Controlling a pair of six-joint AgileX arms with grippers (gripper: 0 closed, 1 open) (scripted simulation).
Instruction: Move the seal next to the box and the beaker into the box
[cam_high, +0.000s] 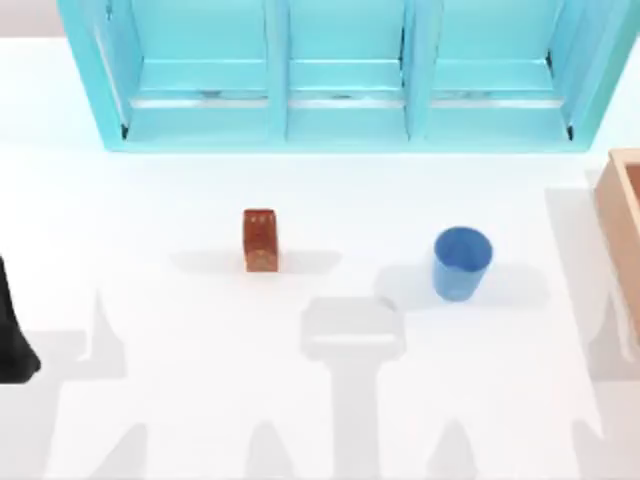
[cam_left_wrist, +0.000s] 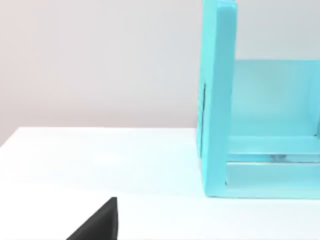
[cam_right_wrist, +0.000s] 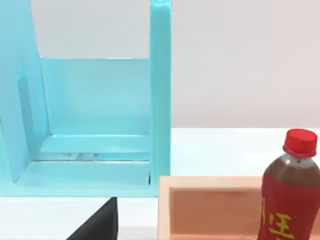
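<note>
Reddish seal (cam_high: 260, 240): rigid, light; grip its flat sides. Beaker (cam_high: 462, 262): hollow, tippable. Tool states: cannot tell.

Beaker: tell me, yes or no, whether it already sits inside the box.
No, the beaker stands on the bare table, left of the box and apart from it.

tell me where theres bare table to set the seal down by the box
Bare table lies between the beaker and the box, and between the seal and the beaker. Inside the box a red bottle takes room.
</note>
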